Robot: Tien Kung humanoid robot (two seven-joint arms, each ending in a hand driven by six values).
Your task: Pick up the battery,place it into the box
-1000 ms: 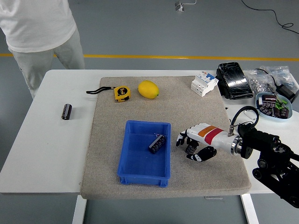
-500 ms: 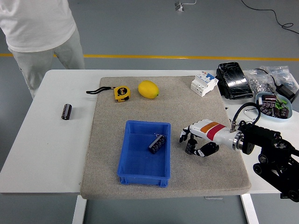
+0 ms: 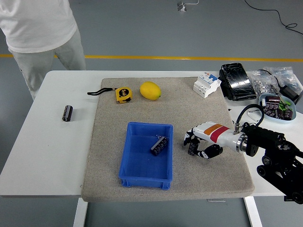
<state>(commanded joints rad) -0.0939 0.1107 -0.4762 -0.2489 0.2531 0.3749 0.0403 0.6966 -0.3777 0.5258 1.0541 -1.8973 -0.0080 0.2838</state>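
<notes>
A blue box (image 3: 137,176) sits on the grey mat, and one dark cylindrical battery (image 3: 159,144) lies tilted inside it at the right. Just right of the box, my right hand (image 3: 195,145) has its fingers curled around a second dark battery (image 3: 192,148), which stands low on the mat. A third battery (image 3: 68,113) lies on the white table at the far left, away from both hands. My left arm does not show.
At the mat's back lie a yellow tape measure (image 3: 123,94), a lemon (image 3: 150,90) and a white breaker (image 3: 207,84). A black pack (image 3: 237,81), bags and a bowl of parts (image 3: 276,106) crowd the right. A person (image 3: 40,33) stands at the far left.
My right hand has shifted slightly right, away from the box, and its fingers have curled in more tightly around the battery on the mat.
</notes>
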